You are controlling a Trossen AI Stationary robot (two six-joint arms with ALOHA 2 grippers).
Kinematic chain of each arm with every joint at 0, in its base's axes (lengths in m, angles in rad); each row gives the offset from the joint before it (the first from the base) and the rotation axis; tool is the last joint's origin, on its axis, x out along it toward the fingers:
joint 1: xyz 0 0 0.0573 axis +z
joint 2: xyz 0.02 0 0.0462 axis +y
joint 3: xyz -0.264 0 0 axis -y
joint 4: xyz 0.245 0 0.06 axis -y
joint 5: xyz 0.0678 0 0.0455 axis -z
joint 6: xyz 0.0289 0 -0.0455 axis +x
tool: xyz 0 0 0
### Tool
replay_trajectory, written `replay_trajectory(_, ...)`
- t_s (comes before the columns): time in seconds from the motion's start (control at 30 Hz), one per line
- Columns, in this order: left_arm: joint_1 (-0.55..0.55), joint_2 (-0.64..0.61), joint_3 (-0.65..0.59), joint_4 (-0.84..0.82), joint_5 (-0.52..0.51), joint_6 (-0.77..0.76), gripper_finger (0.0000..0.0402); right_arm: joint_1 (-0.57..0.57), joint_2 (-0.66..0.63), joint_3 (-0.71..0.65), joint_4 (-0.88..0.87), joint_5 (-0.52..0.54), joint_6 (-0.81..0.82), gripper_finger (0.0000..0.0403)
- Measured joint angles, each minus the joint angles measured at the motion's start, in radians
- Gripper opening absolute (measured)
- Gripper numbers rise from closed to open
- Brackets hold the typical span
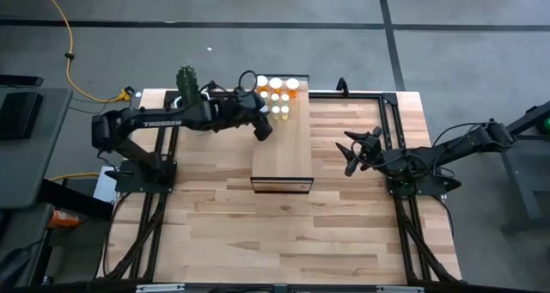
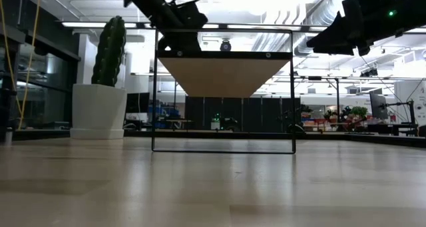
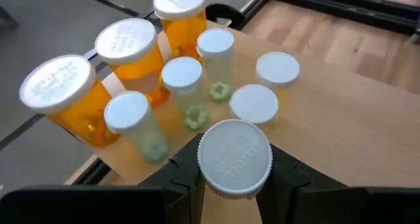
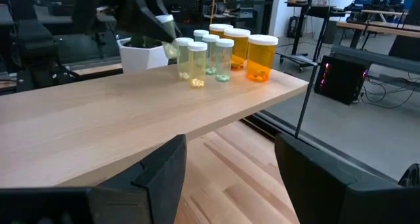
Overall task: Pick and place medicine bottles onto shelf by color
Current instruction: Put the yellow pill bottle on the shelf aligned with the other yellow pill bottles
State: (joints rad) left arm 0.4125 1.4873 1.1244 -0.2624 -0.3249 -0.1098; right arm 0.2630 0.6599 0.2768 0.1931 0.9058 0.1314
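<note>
Left gripper [image 3: 235, 184] clamped on a white-capped bottle [image 3: 234, 157] at the shelf [image 1: 284, 151] end, beside the standing bottles [image 3: 164, 86].
Both wrist views show the grip; right gripper [image 1: 354, 151] open beside the shelf; near half of plank bare.

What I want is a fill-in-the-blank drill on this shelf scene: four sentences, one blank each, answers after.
1. The left gripper is shut on a bottle whose cap is ___.
2. The right gripper, beside the shelf, holds nothing, and its fingers are ___.
3. The orange bottles standing on the shelf number ___.
4. The cactus stands in a pot coloured ___.

Missing words: white; open; three; white.
</note>
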Motion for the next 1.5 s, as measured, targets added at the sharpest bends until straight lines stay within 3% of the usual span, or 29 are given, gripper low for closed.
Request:
replay_trajectory(0.27,0.013,0.065,0.060,-0.095,-0.005,0.016,0.0090,0.000,0.003,0.000,-0.001,0.000,0.000,0.0225)
replay_trajectory(0.7,0.013,0.073,0.060,-0.096,0.000,0.009,0.0092,-0.001,0.003,0.000,0.000,0.000,0.001,0.0225)
replay_trajectory(1.5,0.012,0.067,0.059,-0.112,0.008,0.024,0.0177,-0.001,0.003,0.000,0.000,-0.001,0.000,0.0225)
